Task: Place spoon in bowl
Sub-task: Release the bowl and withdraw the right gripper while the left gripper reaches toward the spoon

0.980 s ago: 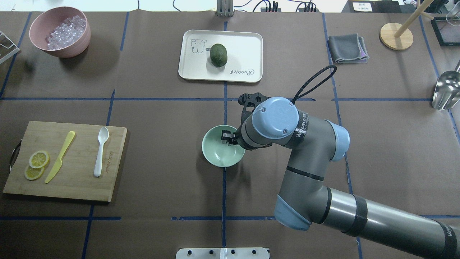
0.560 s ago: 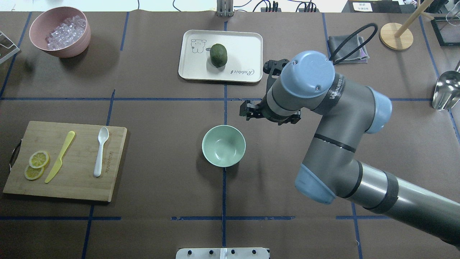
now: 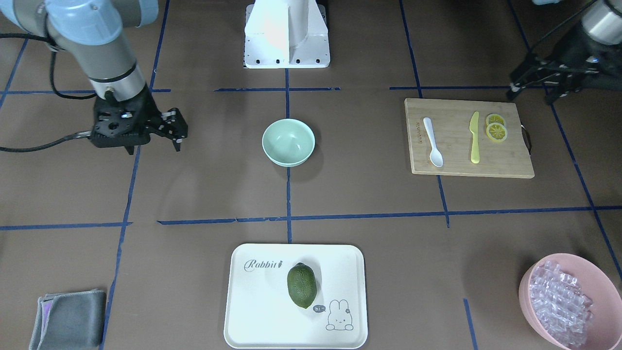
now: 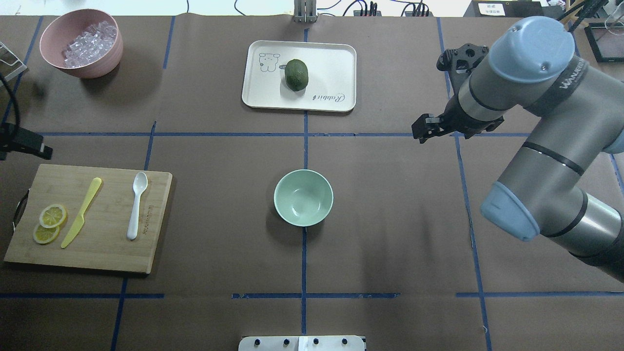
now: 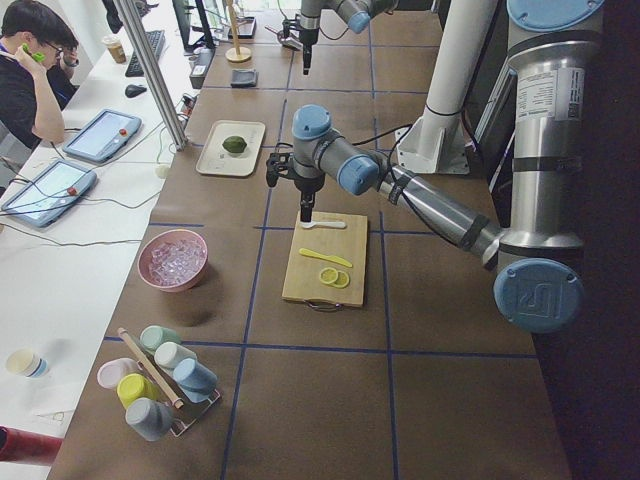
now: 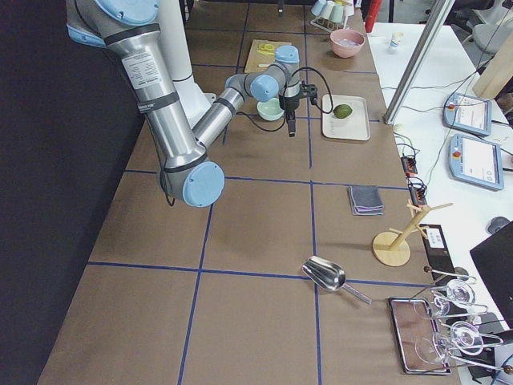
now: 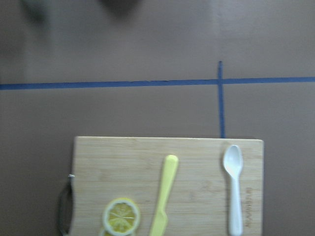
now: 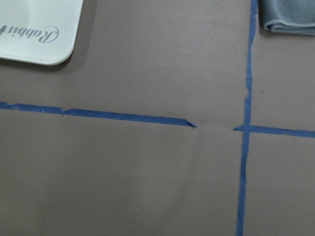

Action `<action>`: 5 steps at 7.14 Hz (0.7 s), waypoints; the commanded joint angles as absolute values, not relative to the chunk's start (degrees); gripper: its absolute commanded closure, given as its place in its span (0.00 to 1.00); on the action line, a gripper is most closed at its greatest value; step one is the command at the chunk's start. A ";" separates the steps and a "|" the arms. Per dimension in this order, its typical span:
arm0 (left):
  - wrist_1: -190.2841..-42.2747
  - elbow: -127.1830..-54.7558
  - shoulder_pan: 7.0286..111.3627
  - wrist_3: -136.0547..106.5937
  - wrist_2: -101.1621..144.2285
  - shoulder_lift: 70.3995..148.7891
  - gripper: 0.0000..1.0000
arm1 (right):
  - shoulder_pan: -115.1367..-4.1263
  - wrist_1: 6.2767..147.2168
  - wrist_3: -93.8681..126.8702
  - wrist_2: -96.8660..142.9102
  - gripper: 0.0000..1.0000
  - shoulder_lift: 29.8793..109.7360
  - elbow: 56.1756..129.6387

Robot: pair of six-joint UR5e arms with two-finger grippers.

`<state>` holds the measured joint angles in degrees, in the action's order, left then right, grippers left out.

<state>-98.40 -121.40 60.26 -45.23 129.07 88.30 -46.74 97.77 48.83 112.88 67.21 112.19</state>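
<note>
The white spoon lies on a wooden cutting board at the table's left, scoop away from the robot. It also shows in the left wrist view. The empty mint-green bowl stands upright at the table's middle. My left gripper hangs above the board's far edge near the spoon; its fingers look spread and it holds nothing. My right gripper is open and empty, raised over bare table far to the right of the bowl.
A yellow knife and lemon slices share the board. A pink bowl of clear cubes stands far left. A white tray holds a green fruit. A grey cloth and a metal scoop are at right.
My right gripper has left the bowl's rim, risen and swung away to the far right. The bowl stays in place. My left arm has come in at the left edge.
</note>
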 commanded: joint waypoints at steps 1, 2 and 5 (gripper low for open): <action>-104.20 -117.54 50.22 -53.51 118.43 90.95 0.01 | -51.92 94.77 41.60 116.00 0.00 74.31 114.25; -110.59 -112.90 48.01 -58.40 116.56 92.18 0.01 | -55.25 87.79 38.18 119.50 0.00 80.27 114.08; -116.28 -103.39 41.59 -62.23 111.45 96.76 0.06 | -58.54 81.83 34.89 122.26 0.00 84.46 112.24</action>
<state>-115.34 -106.98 43.85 -61.47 112.91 94.87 -57.85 82.91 35.56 121.63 83.64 112.57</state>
